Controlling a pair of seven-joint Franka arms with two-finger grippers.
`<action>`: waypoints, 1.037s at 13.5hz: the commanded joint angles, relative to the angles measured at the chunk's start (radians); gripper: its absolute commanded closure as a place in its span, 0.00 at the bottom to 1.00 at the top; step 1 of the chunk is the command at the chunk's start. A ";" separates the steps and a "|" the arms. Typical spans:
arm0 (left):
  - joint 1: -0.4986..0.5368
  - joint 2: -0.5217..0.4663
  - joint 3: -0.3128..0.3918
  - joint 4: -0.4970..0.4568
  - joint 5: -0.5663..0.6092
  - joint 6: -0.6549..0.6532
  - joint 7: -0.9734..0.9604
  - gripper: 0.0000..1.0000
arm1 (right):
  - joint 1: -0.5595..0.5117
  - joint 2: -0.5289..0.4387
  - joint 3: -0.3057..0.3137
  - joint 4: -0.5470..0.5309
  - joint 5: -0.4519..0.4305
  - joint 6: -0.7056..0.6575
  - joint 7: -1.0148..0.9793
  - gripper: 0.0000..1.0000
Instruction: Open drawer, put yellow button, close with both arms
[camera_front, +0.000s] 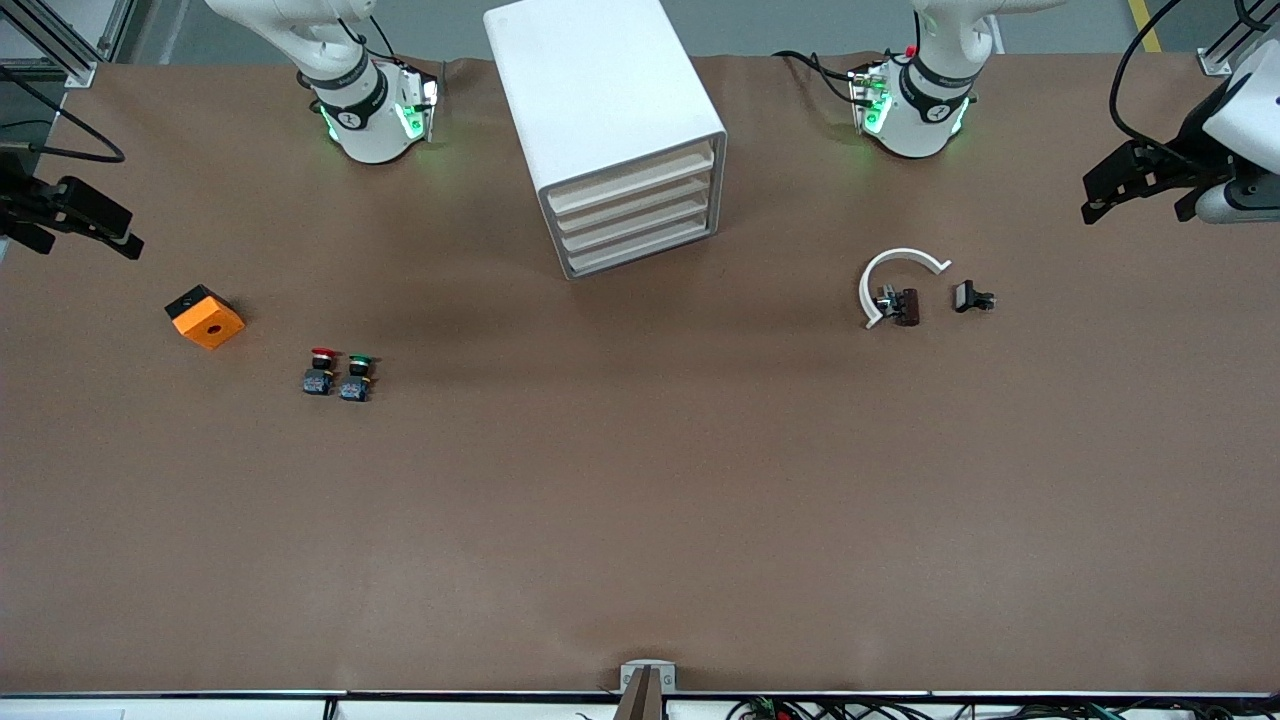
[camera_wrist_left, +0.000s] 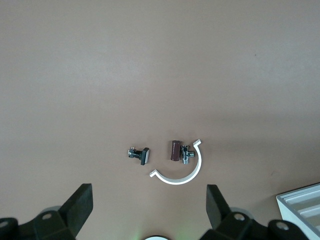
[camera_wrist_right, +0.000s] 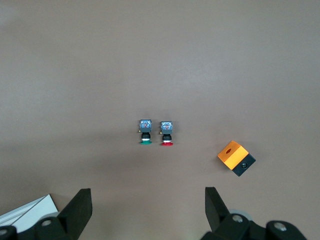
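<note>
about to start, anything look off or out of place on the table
The yellow button shows, and also a red-capped button and a green-capped one, side by side. The cabinet sits skewed to the table edge, all drawers shut.

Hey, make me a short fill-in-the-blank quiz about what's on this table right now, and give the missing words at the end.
1. The white cabinet has ____ beige-fronted drawers, all shut.
2. Beside the red-capped button stands a button with a ____ cap.
3. The yellow button lies toward the ____ arm's end of the table.
4. The left pincer and right pincer both have their fingers ____.

Missing words: four; green; right; open
</note>
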 joint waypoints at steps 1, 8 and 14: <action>0.001 0.000 0.004 -0.007 -0.005 0.026 0.020 0.00 | -0.015 0.004 0.015 0.017 -0.012 -0.015 -0.011 0.00; -0.001 0.045 0.005 0.071 0.002 0.000 -0.003 0.00 | -0.015 0.004 0.015 0.017 -0.012 -0.013 -0.011 0.00; 0.001 0.046 0.005 0.071 0.002 -0.023 -0.074 0.00 | -0.015 0.004 0.015 0.017 -0.012 -0.013 -0.011 0.00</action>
